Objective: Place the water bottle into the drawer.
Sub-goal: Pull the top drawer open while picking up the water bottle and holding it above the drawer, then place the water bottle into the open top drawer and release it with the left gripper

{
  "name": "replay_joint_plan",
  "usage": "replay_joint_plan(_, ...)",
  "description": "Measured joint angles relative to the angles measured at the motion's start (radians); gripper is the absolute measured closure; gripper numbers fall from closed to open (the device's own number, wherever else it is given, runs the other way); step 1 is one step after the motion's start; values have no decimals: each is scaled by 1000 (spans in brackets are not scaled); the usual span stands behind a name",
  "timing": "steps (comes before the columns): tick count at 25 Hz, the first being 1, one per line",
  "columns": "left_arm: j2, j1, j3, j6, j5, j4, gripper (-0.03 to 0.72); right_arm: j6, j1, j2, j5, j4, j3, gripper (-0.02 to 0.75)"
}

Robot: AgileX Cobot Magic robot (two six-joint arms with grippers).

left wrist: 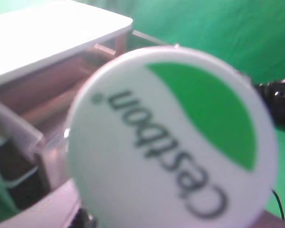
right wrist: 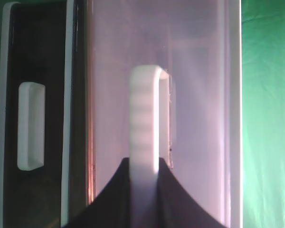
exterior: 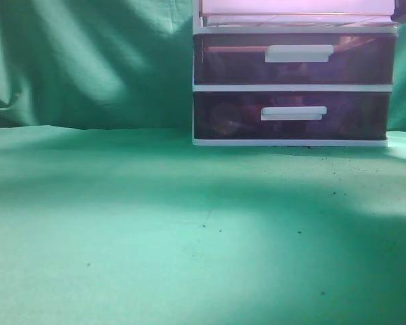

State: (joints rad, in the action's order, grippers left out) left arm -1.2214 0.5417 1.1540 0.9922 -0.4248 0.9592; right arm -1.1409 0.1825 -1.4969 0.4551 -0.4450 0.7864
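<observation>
The water bottle fills the left wrist view: a round white end with a green patch and the word "Cestbon". My left gripper holds it close to the camera and its jaws are hidden behind it. The bottle hangs just beside the drawer, which is pulled out, reddish-brown and translucent. My right gripper is shut on the drawer's white bar handle. In the exterior view only the drawer's pale lower edge shows at the top. The bottle is out of that view.
The white-framed unit stands at the back right on a green cloth. Two darker purple drawers below are closed. The unit's white top lies left of the bottle. A black arm part is at the right.
</observation>
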Motion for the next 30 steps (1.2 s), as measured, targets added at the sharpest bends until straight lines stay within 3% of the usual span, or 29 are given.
replay_joint_plan(3,-82,0,102,149,-45,93,367,-2,0,0,0,4,0,664)
replay_joint_plan(6,-174,2,231,240,-50,115,367,-2,0,0,0,4,0,664)
replay_joint_plan(11,-333,2,420,304,21,276,367,12,0,0,0,4,0,664)
replay_joint_plan(14,-436,2,512,393,34,307,367,23,0,0,0,2,0,664)
replay_joint_plan(18,-536,2,572,414,70,159,367,40,0,0,0,-4,0,664)
replay_joint_plan(24,-595,2,587,230,85,-134,367,57,0,0,0,-8,0,664)
replay_joint_plan(30,-663,-2,587,84,79,-209,367,61,0,0,-6,-12,0,664)
